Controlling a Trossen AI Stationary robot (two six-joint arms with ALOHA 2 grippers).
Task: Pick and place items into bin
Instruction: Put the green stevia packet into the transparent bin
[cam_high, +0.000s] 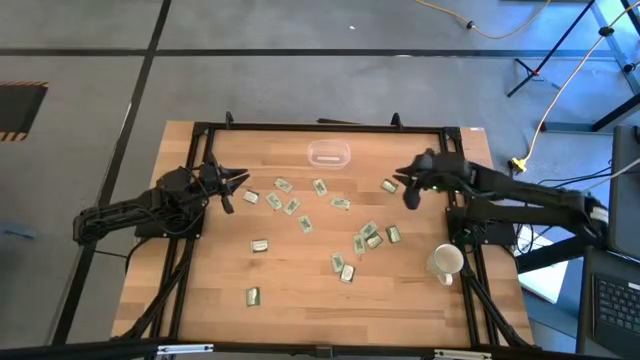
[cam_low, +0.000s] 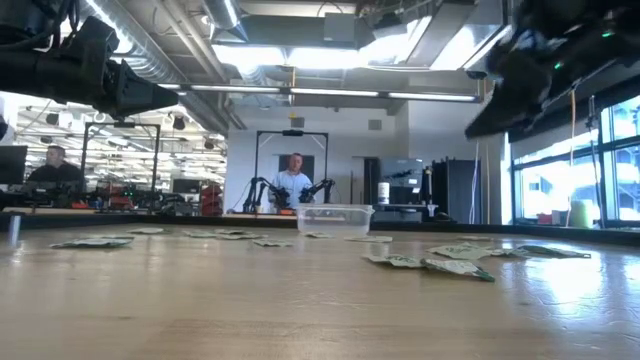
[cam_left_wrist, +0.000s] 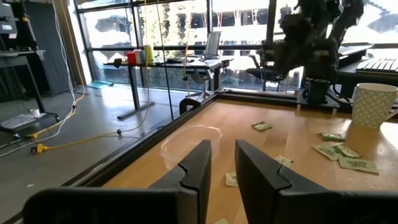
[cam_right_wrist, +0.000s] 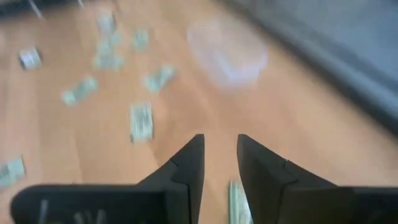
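Observation:
Several small pale green and white packets (cam_high: 340, 235) lie flat, scattered across the middle of the wooden table. The clear bin (cam_high: 328, 154) stands near the far edge; it also shows in the low view as the bin (cam_low: 335, 218). My left gripper (cam_high: 237, 186) hovers open at the table's left, above the leftmost packets, holding nothing; its fingers (cam_left_wrist: 199, 163) point toward the bin (cam_left_wrist: 189, 142). My right gripper (cam_high: 407, 192) hovers open at the right, beside a packet (cam_high: 390, 186). That packet (cam_right_wrist: 235, 200) shows below its fingertips, and the bin (cam_right_wrist: 227, 53) lies ahead.
A white patterned cup (cam_high: 445, 262) stands near the table's right edge, nearer than my right gripper. A black frame rail (cam_high: 320, 127) runs along the far edge behind the bin. One lone packet (cam_high: 252, 296) lies toward the near left. People sit in the room beyond the table.

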